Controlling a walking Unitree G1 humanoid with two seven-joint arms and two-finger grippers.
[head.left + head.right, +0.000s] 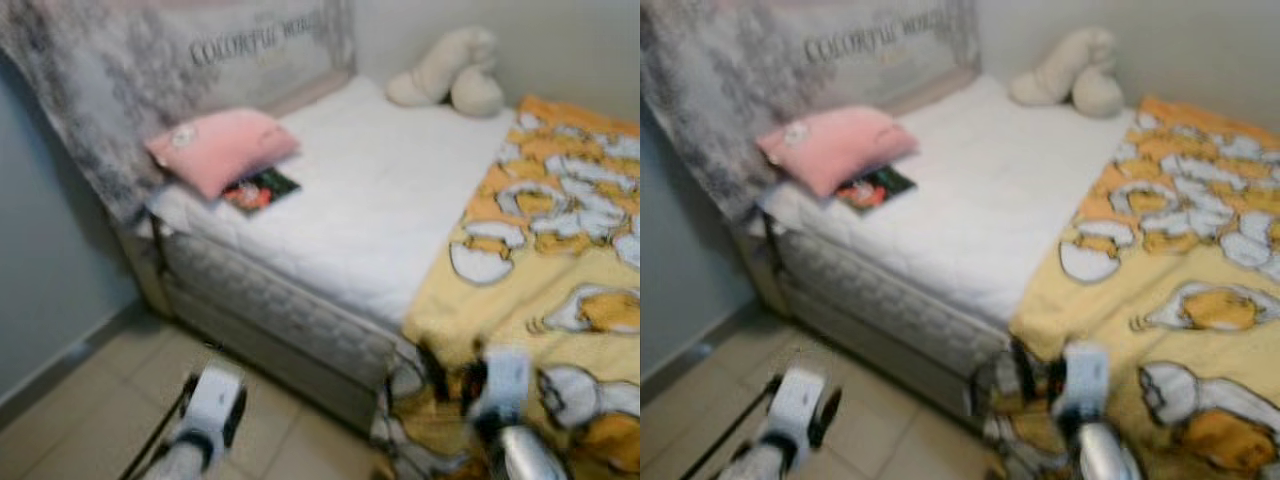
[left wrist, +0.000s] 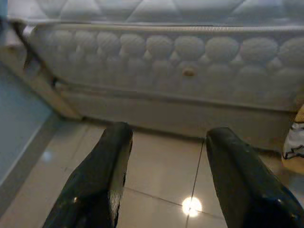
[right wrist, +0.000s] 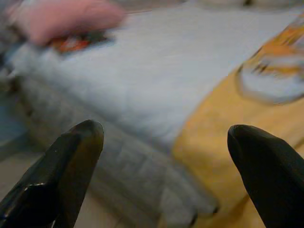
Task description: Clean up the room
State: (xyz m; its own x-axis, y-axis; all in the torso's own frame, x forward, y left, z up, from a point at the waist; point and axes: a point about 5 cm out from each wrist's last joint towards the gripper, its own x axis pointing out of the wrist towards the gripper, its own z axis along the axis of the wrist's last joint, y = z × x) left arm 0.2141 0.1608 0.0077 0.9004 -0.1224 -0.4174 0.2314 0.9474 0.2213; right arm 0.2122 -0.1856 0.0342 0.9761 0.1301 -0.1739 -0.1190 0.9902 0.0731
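A bed with a white mattress [image 1: 370,210] stands before me. A pink pillow [image 1: 222,148] lies near its head, partly on a dark book [image 1: 262,190]. A cream plush toy [image 1: 448,72] rests against the far wall. A yellow patterned blanket [image 1: 545,260] covers the bed's right part and hangs over the front edge. My left gripper [image 2: 166,156] is open, low over the tiled floor, facing the mattress side. My right gripper [image 3: 166,137] is open with nothing between its fingers, held at the bed's front edge by the blanket.
A grey upholstered headboard [image 1: 130,70] with lettering stands at the left. A blue-grey wall [image 1: 40,260] runs along the left, leaving a narrow strip of beige tiled floor [image 1: 110,390] beside the bed.
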